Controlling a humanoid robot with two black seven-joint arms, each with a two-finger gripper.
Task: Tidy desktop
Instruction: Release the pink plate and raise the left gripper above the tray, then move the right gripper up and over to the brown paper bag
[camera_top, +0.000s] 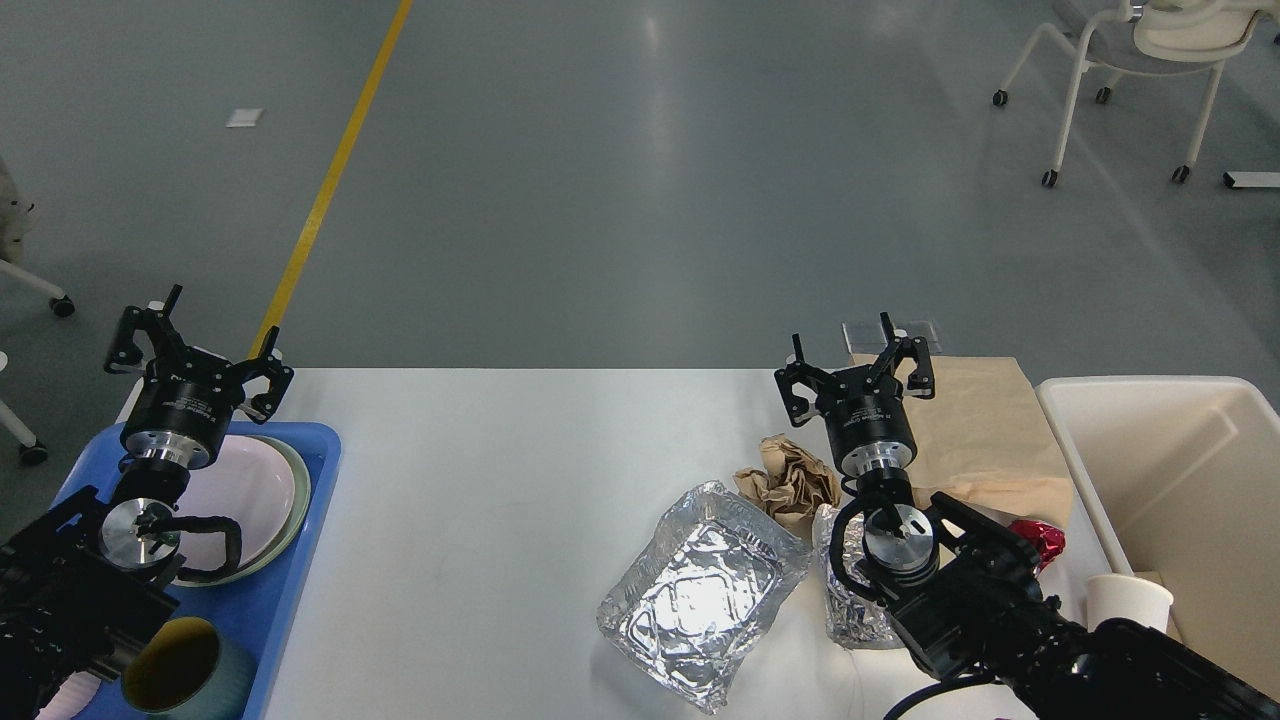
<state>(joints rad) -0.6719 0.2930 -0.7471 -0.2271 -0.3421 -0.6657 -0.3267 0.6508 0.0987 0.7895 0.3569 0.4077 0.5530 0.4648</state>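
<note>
The white desktop (500, 480) fills the lower middle of the head view. On its right half lie a crumpled foil tray (700, 590), a second foil piece (845, 590), a crumpled brown paper ball (795, 480), a flat brown paper bag (975, 430), a red wrapper (1040, 540) and a white paper cup (1128, 600). My right gripper (855, 375) is open and empty above the paper ball and bag. My left gripper (195, 345) is open and empty above the blue tray (300, 560) at the left.
The blue tray holds stacked plates (255, 500) and a teal mug (190, 670). A cream bin (1180, 480) stands at the desktop's right end. A wheeled chair (1130, 60) stands far back right. A yellow line (330, 180) runs along the floor.
</note>
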